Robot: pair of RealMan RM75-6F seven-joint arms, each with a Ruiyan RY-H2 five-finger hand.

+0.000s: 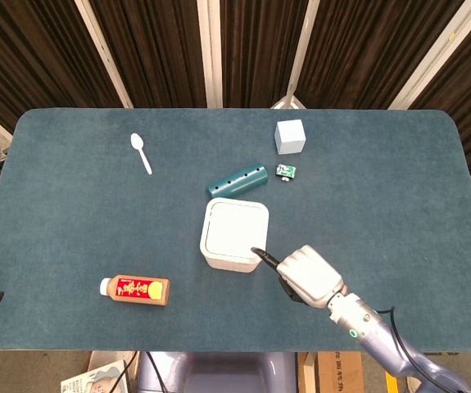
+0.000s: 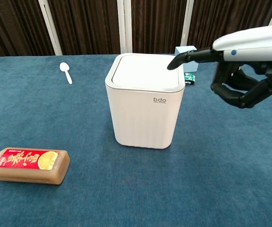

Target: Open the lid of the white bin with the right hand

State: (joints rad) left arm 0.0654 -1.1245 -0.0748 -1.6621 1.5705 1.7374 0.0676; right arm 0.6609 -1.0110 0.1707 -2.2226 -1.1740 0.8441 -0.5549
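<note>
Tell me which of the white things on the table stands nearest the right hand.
The white bin: the right hand has a fingertip over its lid edge. The pale cube and white spoon lie farther back.

"bdo" on white bin (image 2: pixel 145 113) front, red bottle (image 2: pixel 29 165) label characters unreadable

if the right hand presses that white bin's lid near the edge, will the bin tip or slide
The white bin is tall for its footprint and looks like light plastic, so it may rock. The carpet-like table cover probably limits sliding. The right hand has one finger above the lid's right edge, so an off-centre push seems likely.
</note>
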